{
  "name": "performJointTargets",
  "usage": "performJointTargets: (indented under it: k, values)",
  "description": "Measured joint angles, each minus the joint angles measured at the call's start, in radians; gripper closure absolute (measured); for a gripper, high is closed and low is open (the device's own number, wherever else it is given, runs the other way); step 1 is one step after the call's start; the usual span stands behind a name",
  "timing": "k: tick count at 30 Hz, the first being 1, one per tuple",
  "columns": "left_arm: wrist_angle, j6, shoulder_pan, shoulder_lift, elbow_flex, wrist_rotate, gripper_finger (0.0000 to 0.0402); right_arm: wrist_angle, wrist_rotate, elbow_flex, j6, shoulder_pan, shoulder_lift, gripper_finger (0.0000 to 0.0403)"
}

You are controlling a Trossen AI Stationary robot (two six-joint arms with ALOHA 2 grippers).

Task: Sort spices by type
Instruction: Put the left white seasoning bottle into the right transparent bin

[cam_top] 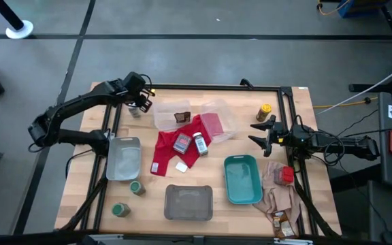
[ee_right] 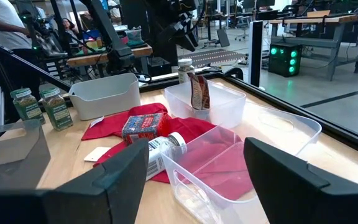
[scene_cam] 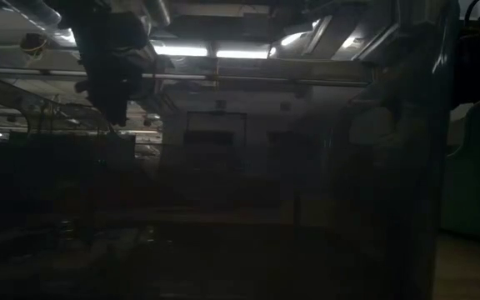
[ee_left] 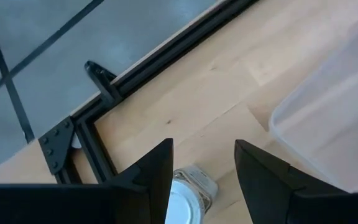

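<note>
My left gripper (cam_top: 140,104) (ee_left: 204,146) hangs open at the table's far left, just above an upright white-capped bottle (ee_left: 188,194) (ee_right: 184,70) that stands on its base beside a clear tray (cam_top: 171,117). That tray holds a dark brown packet (cam_top: 182,117). On the red cloth (cam_top: 169,153) lie a red tin (cam_top: 182,141) and another white-capped bottle (cam_top: 201,144), on its side. A yellow-labelled jar (cam_top: 264,112) stands at the far right. Two green-lidded jars (cam_top: 137,188) (cam_top: 120,209) stand near left. My right gripper (cam_top: 260,133) (ee_right: 191,186) waits open at the right, pointing level.
A second clear tray (cam_top: 218,124) overlaps the red cloth. A pale grey tray (cam_top: 124,158), a dark grey tray (cam_top: 188,203) and a teal tray (cam_top: 242,178) stand along the near half. The beige cloth (cam_top: 281,194) at near right carries a red tin (cam_top: 286,175) and packets (cam_top: 283,224).
</note>
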Motion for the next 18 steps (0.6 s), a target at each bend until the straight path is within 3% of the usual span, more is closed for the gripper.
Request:
performJointTargets:
  k: [5, 18]
  values:
    - [0.002, -0.055, 0.046, 0.004, 0.0, -0.001, 0.0246, 0.0, 0.0, 0.0, 0.0, 0.0, 0.0, 0.0139]
    - [-0.019, -0.009, 0.072, 0.008, 0.0, -0.002, 0.0246, -0.001, 0.0, 0.0, 0.0, 0.0, 0.0, 0.0139]
